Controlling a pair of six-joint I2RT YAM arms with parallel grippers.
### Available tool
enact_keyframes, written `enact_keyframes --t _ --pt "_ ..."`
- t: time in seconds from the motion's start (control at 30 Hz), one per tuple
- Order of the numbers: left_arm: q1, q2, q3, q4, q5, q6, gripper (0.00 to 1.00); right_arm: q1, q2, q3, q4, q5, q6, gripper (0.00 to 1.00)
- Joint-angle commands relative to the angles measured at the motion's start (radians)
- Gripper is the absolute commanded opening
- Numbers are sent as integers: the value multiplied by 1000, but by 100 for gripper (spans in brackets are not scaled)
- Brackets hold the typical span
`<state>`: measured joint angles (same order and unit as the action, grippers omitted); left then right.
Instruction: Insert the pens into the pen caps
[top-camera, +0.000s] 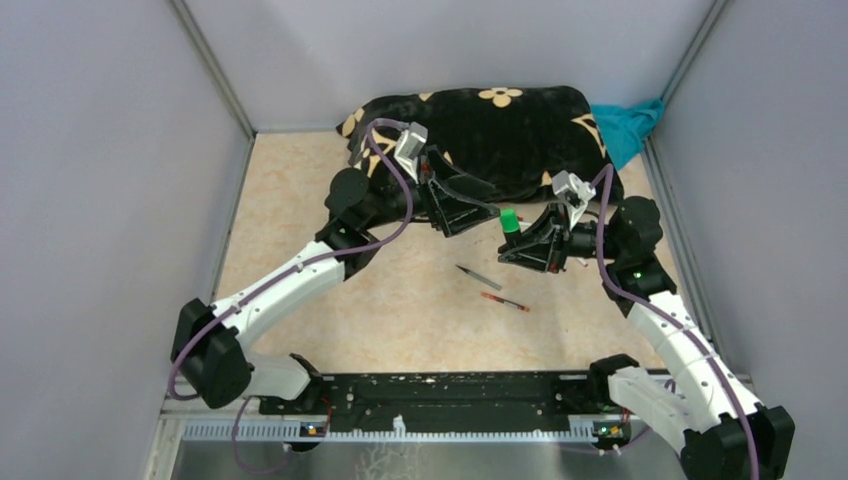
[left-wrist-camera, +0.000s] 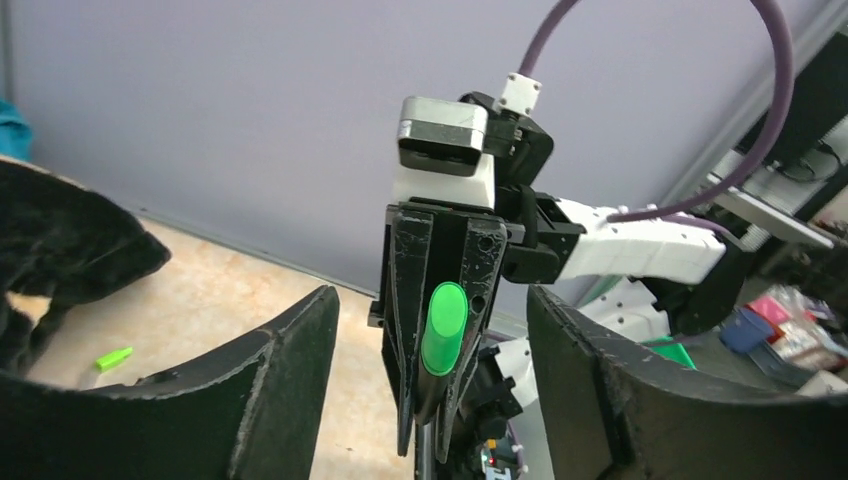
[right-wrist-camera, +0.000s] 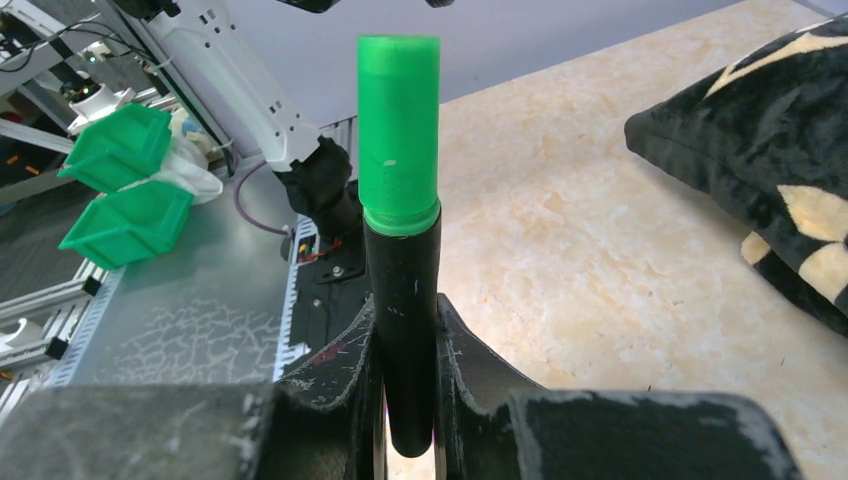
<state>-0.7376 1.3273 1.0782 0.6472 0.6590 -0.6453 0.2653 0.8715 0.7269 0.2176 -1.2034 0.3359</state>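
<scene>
My right gripper (top-camera: 527, 246) (right-wrist-camera: 405, 372) is shut on a stubby black marker (right-wrist-camera: 401, 280), which points up with its green end (right-wrist-camera: 399, 130) (top-camera: 510, 221) on top. My left gripper (top-camera: 468, 213) (left-wrist-camera: 430, 300) is open and faces that marker from the left. The green end (left-wrist-camera: 443, 327) shows between its fingers, a little beyond the tips and untouched. Two slim pens lie on the table in front of both grippers, a grey-black pen (top-camera: 478, 277) and a red pen (top-camera: 505, 301). A small green pen cap (left-wrist-camera: 113, 357) lies on the table near the cushion.
A black flowered cushion (top-camera: 480, 130) fills the back of the table just behind both grippers, with a teal cloth (top-camera: 630, 125) at its right. Grey walls close in the left, right and back. Green bins (right-wrist-camera: 125, 190) stand beyond the table's near edge.
</scene>
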Motion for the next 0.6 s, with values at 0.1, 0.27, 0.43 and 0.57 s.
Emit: enact_keyframes --t 0.1,0.27,0.43,0.57 --pt "-31 74 52 148 146 -70 65 -5 4 10 32 -51 -12 0" --pt "-53 96 66 106 132 -44 60 -5 19 21 32 -40 6 0" --pt "-65 111 79 100 128 -36 53 -5 30 25 32 -29 18 0" --pt "-71 124 88 77 128 -36 41 -5 37 30 32 -20 24 0"
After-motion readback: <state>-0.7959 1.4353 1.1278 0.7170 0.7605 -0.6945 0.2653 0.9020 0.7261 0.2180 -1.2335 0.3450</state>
